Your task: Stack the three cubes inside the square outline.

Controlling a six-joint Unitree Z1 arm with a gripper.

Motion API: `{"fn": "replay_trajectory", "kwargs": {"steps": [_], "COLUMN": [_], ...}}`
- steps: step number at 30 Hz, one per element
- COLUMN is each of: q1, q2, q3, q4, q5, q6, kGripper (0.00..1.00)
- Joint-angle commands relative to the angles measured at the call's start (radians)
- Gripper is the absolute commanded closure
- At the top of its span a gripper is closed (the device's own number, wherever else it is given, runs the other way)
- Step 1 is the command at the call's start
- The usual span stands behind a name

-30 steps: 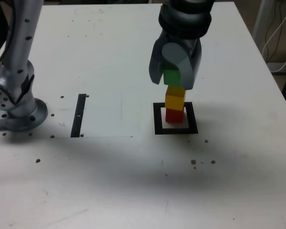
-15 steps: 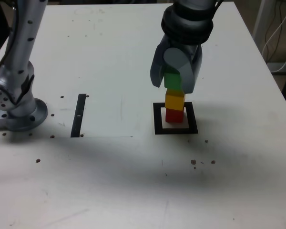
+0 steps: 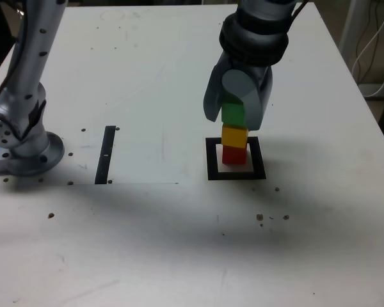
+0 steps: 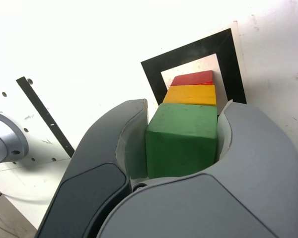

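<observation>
Lowered since a second ago, the grey gripper [image 3: 235, 115] now brings the small matte green cube [image 3: 233, 113] down onto the stack, where earlier it hung a little above. Nearest in the exterior view lies bare white desk [image 3: 179, 256] with dark specks. Beyond it sits the thick black square outline [image 3: 236, 175] with its pale centre, holding the red cube [image 3: 234, 155] flat on the desk and the yellow cube [image 3: 234, 136] squarely on top. The green cube rests on or just over the yellow one, the column standing upright. The gripper's jaws are clamped on the green cube's sides, plain in the wrist view [image 4: 182, 140]. Toward the exterior view's left lies a narrow black strip [image 3: 105, 154].
</observation>
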Motion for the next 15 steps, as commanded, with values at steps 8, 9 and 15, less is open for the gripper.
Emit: {"fn": "replay_trajectory", "kwargs": {"steps": [8,9,15], "q1": [-0.002,-0.002,-0.002], "q2": [0.004,0.005,0.013], "q3": [-0.002,-0.001,0.009], "q4": [-0.008,-0.010,-0.014], "q5": [-0.005,-0.006,-0.009], "q6": [0.002,0.002,0.007], "kGripper": [0.72,0.71,0.55]}}
